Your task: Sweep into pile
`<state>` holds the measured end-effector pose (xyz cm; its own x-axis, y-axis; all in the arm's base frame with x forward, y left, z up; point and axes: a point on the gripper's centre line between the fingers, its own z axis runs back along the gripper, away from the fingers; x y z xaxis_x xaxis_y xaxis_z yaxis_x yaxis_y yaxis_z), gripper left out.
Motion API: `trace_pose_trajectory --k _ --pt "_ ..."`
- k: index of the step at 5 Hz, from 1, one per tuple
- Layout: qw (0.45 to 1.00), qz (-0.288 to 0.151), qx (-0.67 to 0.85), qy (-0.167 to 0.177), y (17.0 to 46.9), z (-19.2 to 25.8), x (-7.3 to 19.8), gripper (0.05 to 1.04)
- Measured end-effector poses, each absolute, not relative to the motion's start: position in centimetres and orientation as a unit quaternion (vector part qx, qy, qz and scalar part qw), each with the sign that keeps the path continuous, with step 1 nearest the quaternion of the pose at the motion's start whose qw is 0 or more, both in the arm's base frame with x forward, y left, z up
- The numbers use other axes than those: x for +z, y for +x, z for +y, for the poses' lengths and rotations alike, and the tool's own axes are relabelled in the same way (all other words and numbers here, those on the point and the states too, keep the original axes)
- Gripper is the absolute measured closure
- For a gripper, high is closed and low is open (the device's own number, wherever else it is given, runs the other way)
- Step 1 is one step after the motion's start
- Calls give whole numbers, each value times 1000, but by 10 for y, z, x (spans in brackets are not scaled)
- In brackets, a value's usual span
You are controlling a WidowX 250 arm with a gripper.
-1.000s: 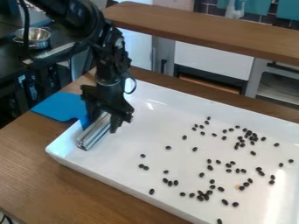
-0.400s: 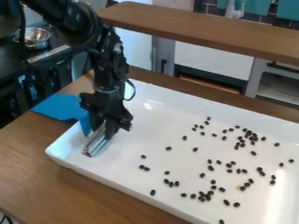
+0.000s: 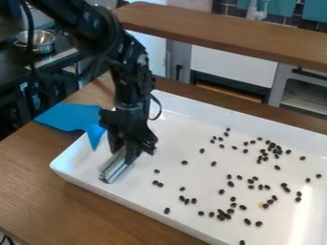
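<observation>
My gripper [image 3: 129, 149] hangs low over the left end of the white tray [image 3: 105, 194], shut on a silvery metal sweeping piece [image 3: 115, 167] that slants down toward the tray's front left. Dark beans [image 3: 224, 214] lie scattered over the middle and right of the tray, some in loose clumps. The nearest ones, such as the bean at the left edge of the scatter [image 3: 156, 171], are a little to the right of the metal piece and apart from it.
A blue sheet-like object [image 3: 72, 117] lies over the tray's left corner and the wooden counter [image 3: 38, 177]. A raised wooden shelf [image 3: 223, 32] runs behind the tray. A metal bowl [image 3: 39, 41] stands at the upper left.
My gripper has moved right and slightly toward the front with the metal piece, away from the blue object. The beans look almost unmoved.
</observation>
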<state>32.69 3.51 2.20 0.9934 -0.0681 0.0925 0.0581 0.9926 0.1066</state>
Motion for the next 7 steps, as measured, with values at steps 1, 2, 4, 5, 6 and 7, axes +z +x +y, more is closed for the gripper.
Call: trace_pose_trajectory --k 1,2,4,5,6,7 --pt "997 -48 -34 50 327 22 21 714" --pt "997 -46 -35 48 325 7 20 714" --pt "998 -37 -44 30 318 -36 19 715" --pt "998 -32 -47 19 315 -59 22 715" --pt "998 -23 -51 4 311 -85 23 715" --pt "998 -25 -62 -3 307 -106 26 715"
